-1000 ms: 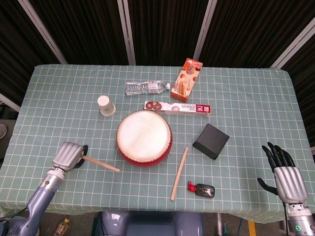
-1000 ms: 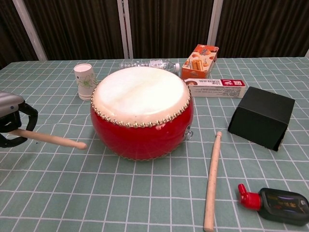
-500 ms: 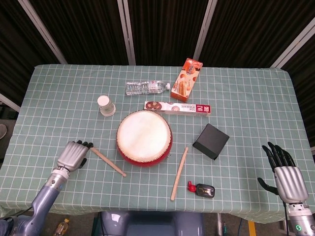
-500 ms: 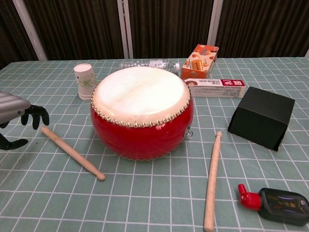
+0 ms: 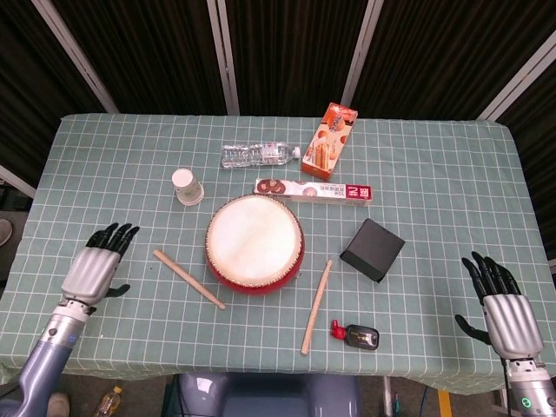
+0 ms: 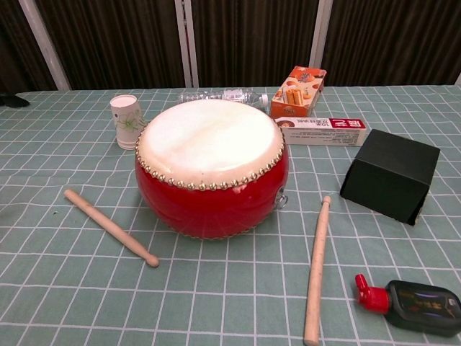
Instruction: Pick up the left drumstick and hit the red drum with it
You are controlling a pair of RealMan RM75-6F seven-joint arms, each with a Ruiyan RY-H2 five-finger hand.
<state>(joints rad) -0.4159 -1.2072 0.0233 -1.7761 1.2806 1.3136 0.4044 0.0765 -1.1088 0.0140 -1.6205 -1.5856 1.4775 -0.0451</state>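
Red drum [image 5: 254, 244]: red shell, pale skin up, standing mid-table on the green checked cloth [image 5: 104, 165]. I read this as the strike target, with a stick laid on either side of it.
Left drumstick [image 5: 188, 279]: bare wood, lying flat on the cloth just left of the drum and not touching it. It runs diagonally, thin end toward my left side, bulbed tip toward the front edge beside the drum's base.
Left hand [image 5: 93, 266]: fingers spread, holding nothing, above the cloth near the left edge. The chest view shows only its fingertips.
Stick relative to fingers: the stick's near end lies to the right of the fingertips, clearly apart, no contact.
Right hand [image 5: 502, 309]: fingers spread, holding nothing, parked at the far right, away from the work.
Right drumstick [image 5: 316, 307]: flat on the cloth right of the drum; not the one I need.
Judgement: I have held the stick and put it down; the left hand is drawing back from it.
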